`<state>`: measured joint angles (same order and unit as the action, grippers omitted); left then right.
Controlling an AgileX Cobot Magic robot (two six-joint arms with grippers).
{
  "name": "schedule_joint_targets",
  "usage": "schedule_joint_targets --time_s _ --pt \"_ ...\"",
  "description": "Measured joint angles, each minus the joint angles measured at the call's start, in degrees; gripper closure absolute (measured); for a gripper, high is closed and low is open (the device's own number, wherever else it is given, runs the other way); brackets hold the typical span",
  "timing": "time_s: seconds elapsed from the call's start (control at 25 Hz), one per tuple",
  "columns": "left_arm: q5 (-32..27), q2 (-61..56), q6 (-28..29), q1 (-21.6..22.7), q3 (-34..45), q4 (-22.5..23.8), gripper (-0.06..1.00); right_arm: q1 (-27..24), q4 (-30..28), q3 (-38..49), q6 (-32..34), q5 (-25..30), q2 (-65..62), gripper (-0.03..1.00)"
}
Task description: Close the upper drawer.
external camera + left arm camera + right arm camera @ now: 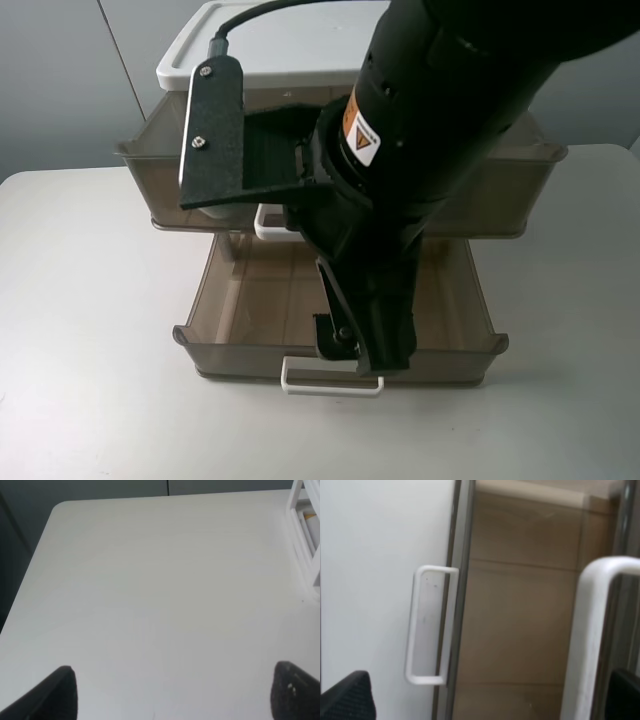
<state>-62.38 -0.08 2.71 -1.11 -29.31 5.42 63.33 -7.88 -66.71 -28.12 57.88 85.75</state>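
Note:
The upper drawer [168, 185] is translucent brown-grey, sits under the unit's white top [290, 45] and is pulled partly out. Its white loop handle [266, 226] is mostly hidden by my right arm. In the right wrist view this handle [587, 630] is close up, between the open fingers and near one fingertip [625, 690]. My right gripper [350, 345] [485, 700] is open, in front of the upper drawer and above the drawer below it. My left gripper [172, 695] is open and empty over bare table, and does not show in the high view.
The shallower drawer [215, 300] below is pulled far out toward the table's front, with its small white handle [332, 378] [427, 630]. Its inside looks bare. A white frame [306, 535] stands at the table's edge in the left wrist view.

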Motion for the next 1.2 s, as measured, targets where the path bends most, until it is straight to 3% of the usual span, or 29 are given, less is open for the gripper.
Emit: schedule_joint_targets --time_s 0.32,0.68,1.2 --pt "0.00 0.00 0.00 0.00 0.00 0.00 0.20 -0.36 -4.12 0.00 -0.98 -5.57 0.60 0.27" --pt "0.00 0.00 0.00 0.00 0.00 0.00 0.20 -4.49 -7.56 0.00 -1.07 -9.53 2.30 0.27" --pt "0.00 0.00 0.00 0.00 0.00 0.00 0.20 -7.94 -7.21 0.00 -2.91 -16.66 4.58 0.27"
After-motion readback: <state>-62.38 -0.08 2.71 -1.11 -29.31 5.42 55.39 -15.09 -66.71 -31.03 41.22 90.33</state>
